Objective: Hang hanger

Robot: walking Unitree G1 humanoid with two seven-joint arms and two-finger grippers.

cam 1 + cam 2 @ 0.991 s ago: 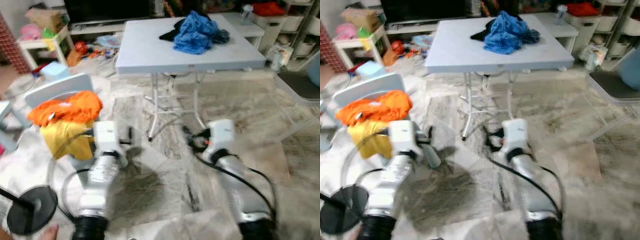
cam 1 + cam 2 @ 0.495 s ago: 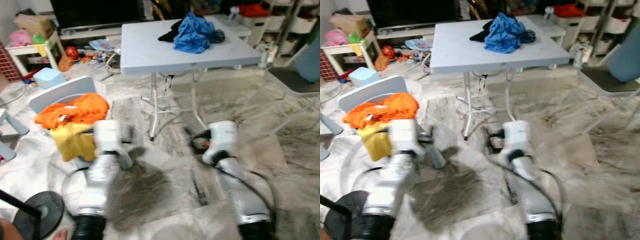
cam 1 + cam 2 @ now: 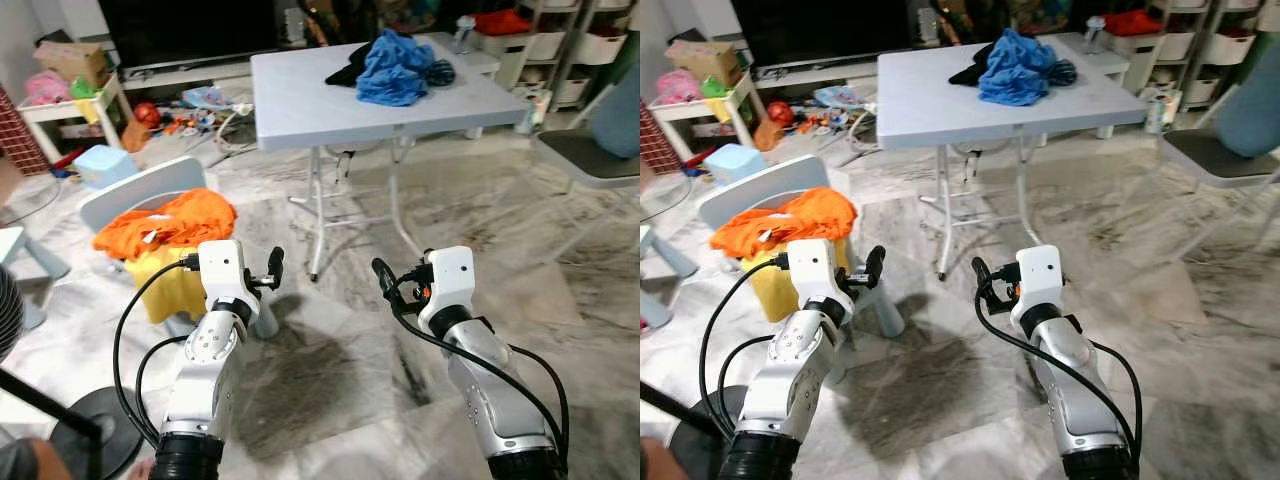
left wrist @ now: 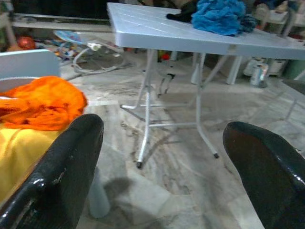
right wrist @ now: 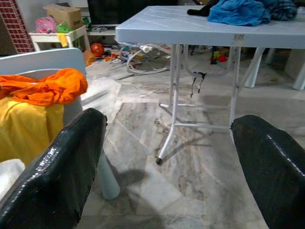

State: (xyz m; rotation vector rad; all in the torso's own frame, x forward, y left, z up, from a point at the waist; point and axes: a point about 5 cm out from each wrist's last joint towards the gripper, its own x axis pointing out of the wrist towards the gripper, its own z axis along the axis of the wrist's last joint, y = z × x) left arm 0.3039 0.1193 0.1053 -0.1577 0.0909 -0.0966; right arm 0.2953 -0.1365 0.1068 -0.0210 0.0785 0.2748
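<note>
While both arms reach forward, bent at the elbows, the left gripper and right gripper stay spread, empty, short of the table; no hanger is discernible.

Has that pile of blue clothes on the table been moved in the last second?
No. The blue clothes lie at the same far corner of the white table, beside the dark cloth. The whole picture shifted because the camera moved.

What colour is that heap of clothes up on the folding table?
The heap of clothes is mostly bright blue, with a black piece beneath it on the grey-white folding table. The right eye view shows it best.
</note>
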